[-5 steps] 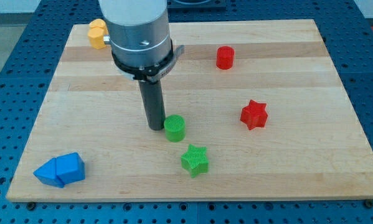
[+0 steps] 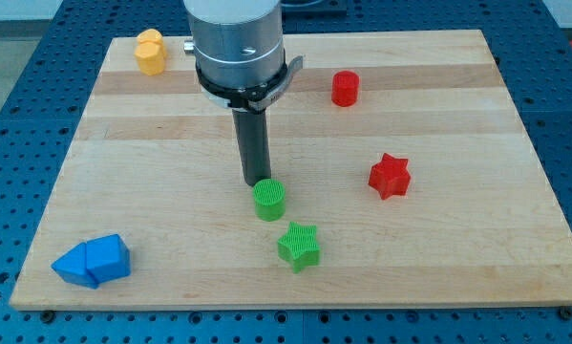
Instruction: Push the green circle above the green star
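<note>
The green circle (image 2: 268, 200) stands on the wooden board (image 2: 152, 172) near its middle. The green star (image 2: 299, 246) lies just below it and slightly to the view's right, a small gap apart. My tip (image 2: 258, 182) is at the circle's upper-left edge, touching or nearly touching it. The rod rises straight up to the arm's round grey body (image 2: 238, 43).
A red circle (image 2: 345, 88) sits at the upper right and a red star (image 2: 390, 176) at the right. A yellow block (image 2: 150, 52) stands at the top left. A blue block cluster (image 2: 93, 261) lies at the bottom left.
My tip has moved to the view's right and slightly up, from the circle's left side to its upper-left edge. The green circle has barely shifted.
</note>
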`<action>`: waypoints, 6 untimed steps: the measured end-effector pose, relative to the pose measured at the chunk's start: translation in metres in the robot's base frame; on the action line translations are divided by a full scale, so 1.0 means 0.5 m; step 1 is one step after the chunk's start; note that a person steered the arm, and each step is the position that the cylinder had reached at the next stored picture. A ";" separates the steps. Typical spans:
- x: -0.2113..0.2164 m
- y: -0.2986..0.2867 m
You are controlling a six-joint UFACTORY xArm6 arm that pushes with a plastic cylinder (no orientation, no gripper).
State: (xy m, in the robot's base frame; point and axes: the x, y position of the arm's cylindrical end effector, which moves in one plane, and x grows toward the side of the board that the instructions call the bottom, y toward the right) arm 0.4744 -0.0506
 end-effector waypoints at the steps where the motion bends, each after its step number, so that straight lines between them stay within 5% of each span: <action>1: 0.008 0.000; 6: 0.078 0.025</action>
